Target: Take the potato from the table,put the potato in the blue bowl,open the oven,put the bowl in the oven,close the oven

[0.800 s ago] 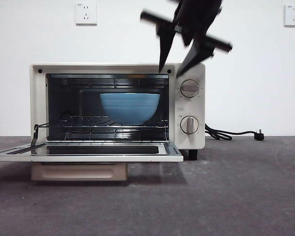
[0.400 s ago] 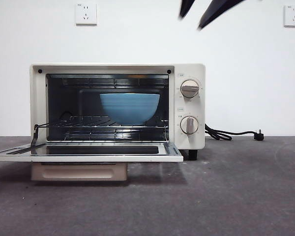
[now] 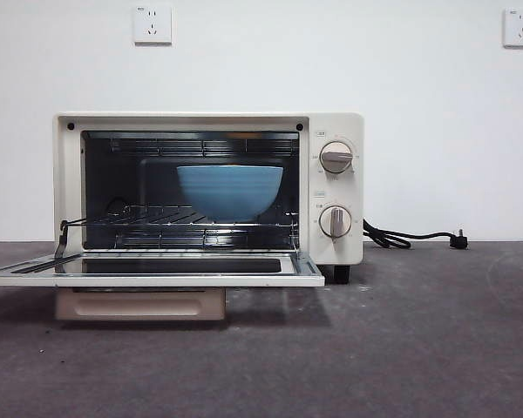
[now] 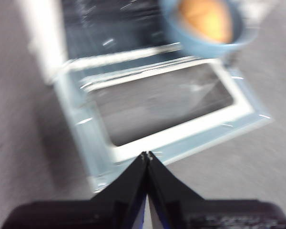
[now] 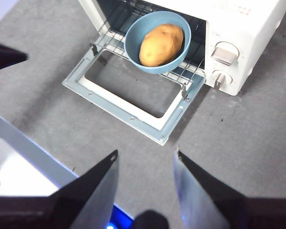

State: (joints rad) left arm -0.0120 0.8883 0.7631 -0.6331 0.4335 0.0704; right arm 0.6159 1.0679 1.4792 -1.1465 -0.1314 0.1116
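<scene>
The cream oven [image 3: 338, 251] stands with its door [image 3: 157, 280] folded down flat. On the wire rack inside sits the blue bowl [image 3: 230, 192]; its wall hides the potato in the front view. From above, the right wrist view shows the potato [image 5: 161, 44] lying in the bowl [image 5: 133, 45] at the front of the rack. My right gripper [image 5: 146, 152] hangs open and empty, high over the table in front of the door [image 5: 114, 107]. My left gripper [image 4: 147, 155] is shut and empty, over the door's outer edge [image 4: 190, 133], in a blurred picture with bowl [image 4: 200, 45] and potato [image 4: 205, 19].
A black power cord with plug [image 3: 410, 237] lies on the table right of the oven. Two knobs [image 3: 336, 157] sit on the oven's right panel. Wall sockets [image 3: 152, 23] are behind. A white and blue base [image 5: 19, 167] lies near the table's front.
The open gripper that hung above the oven's right top corner has risen out of the front view. Bowl, oven and door have not moved.
</scene>
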